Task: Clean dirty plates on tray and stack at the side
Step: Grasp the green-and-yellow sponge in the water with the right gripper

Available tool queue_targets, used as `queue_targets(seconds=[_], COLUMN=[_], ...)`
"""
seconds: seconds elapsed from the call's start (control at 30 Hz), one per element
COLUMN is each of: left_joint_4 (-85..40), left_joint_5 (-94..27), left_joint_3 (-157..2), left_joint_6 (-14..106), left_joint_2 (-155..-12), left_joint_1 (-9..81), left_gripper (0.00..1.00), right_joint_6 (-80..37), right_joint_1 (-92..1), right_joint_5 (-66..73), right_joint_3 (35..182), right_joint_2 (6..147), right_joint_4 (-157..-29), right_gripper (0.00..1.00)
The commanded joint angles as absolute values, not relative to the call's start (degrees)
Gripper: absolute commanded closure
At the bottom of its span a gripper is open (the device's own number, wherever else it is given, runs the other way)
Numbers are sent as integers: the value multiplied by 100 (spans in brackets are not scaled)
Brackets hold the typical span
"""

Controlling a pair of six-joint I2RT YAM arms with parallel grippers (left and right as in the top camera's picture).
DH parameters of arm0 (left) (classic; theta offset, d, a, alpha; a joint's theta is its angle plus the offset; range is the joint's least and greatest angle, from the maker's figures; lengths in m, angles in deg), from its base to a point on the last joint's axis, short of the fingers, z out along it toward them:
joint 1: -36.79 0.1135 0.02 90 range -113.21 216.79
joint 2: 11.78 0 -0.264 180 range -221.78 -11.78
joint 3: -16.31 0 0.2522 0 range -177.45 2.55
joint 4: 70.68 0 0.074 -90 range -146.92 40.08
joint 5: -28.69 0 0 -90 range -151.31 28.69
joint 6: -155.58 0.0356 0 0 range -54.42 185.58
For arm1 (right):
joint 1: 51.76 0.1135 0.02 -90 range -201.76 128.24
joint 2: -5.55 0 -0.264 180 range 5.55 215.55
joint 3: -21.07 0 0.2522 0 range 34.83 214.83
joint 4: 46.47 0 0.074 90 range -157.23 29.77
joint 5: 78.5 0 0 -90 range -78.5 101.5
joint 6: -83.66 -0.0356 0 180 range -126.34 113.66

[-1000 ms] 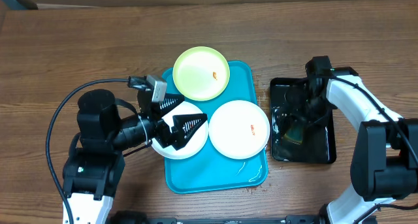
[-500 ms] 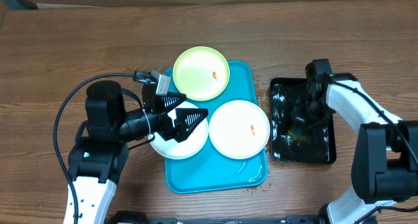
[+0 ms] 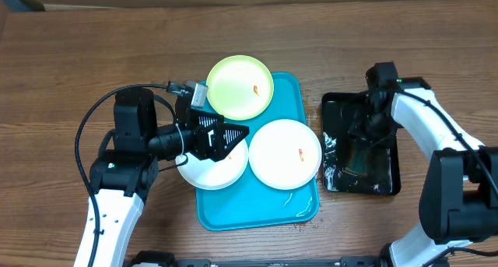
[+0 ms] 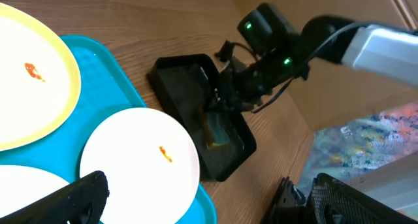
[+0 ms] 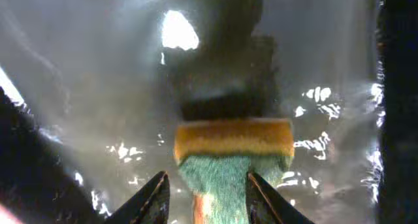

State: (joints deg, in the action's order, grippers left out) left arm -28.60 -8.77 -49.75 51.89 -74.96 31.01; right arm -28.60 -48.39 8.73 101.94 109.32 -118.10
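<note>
- Our left gripper (image 3: 237, 136), released, hovers over the white plate (image 3: 208, 173) at the tray's (image 3: 257, 209) left edge.
- Our right gripper (image 5: 206, 185) grasps a sponge (image 5: 232, 142) over the black tray (image 3: 387, 181).
- The other plates (image 3: 285, 154) lie on the tray too.

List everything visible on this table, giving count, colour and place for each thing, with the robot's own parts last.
white plates: two, white, side by side on the near half of the tray; the left one is partly under the left gripper
yellow-green plate: one, pale yellow-green, far end of the tray
turquoise tray: one, turquoise, table centre
black tray: one, black, wet-looking, right of the turquoise tray
sponge: one, yellow and green, in the black tray
table: one, brown wood
left gripper: black, open, above the left white plate
right gripper: black, closed on the sponge
</note>
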Motion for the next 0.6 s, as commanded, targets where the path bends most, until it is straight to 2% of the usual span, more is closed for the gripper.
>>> queue_targets(seconds=[0.0,0.1,0.13,0.23,0.33,0.43,0.5,0.57], left_joint_4=[-2751,-2041,-1684,-493,-157,-30,-12,-14], left_joint_5=[-794,-1647,-2136,-4375,-5035,-5030,-5035,-5035], left_joint_3=[-5276,-5628,-5774,-6268,-6345,-6343,-6341,-6341], left_joint_6=[5067,5458,5596,5681,5679,5676,5679,5679], left_joint_2=[-7386,-7190,-7139,-7017,-7008,-7069,-7104,-7163], left_joint_1=[3119,3117,3106,3066,3066,3066,3066,3066], left_gripper=[0,0,0,0,0,0,0,0], right_joint_6=[-3219,-3232,-3232,-2812,-2375,-2369,-2395,-2484], right_joint_1=[-4852,-4852,-4852,-4854,-4854,-4852,-4852,-4852], right_joint_5=[948,945,945,696,476,500,500,497], right_joint_3=[9610,9263,9234,9416,9840,10395,10520,10522], right_joint_2=[10801,10805,10805,10790,10724,10659,10652,10656], right_joint_4=[-11318,-10857,-10820,-10942,-11340,-12129,-12376,-12708], right_gripper=[71,93,96,96,96,63,51,46])
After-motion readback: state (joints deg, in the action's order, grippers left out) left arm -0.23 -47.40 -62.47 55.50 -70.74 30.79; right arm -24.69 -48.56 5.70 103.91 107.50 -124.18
